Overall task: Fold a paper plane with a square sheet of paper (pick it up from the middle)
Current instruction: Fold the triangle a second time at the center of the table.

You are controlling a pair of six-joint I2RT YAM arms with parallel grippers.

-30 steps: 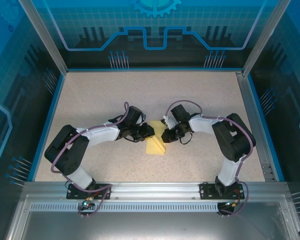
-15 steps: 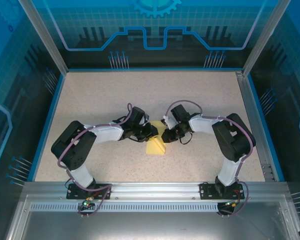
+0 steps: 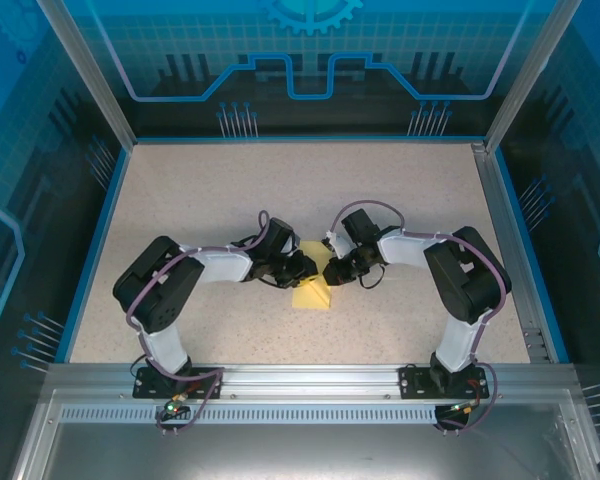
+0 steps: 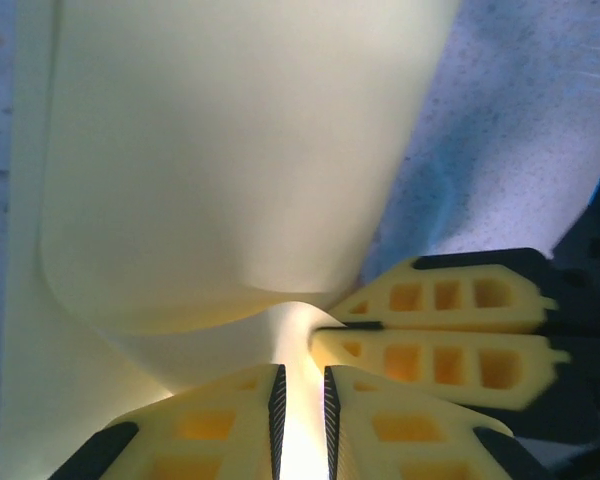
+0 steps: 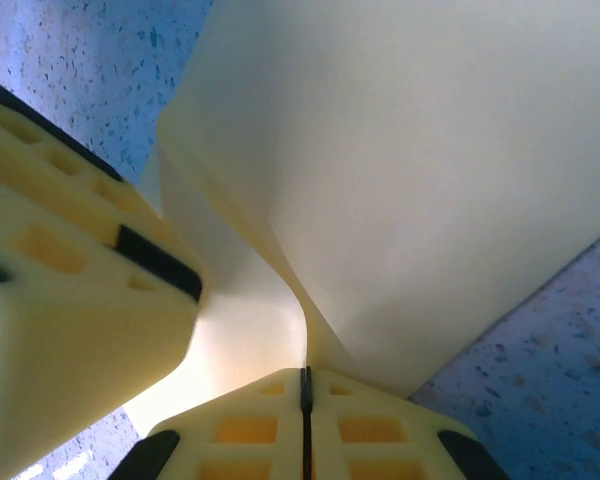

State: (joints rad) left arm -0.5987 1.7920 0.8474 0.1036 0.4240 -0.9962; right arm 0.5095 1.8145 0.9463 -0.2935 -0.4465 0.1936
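Note:
The yellow sheet of paper (image 3: 313,292) lies partly folded and raised at the table's middle, between both grippers. My right gripper (image 3: 331,272) is shut on a raised fold of it; in the right wrist view the paper (image 5: 430,180) rises from the closed pads of the gripper (image 5: 305,378). My left gripper (image 3: 302,270) is at the sheet's left side. In the left wrist view its jaws (image 4: 302,385) stand a narrow gap apart, with the curled paper (image 4: 230,150) running into that gap. The right gripper's fingers (image 4: 450,365) pinch the paper just beside them.
The speckled beige table (image 3: 280,190) has a blue rim (image 3: 98,235) on its left side and along the back. An aluminium rail (image 3: 300,378) runs along the near edge by the arm bases. The left arm's finger (image 5: 60,290) crowds the right wrist view.
The left arm has shifted right, its elbow swinging inward and its gripper pressing closer to the paper. The right arm and the paper have barely moved.

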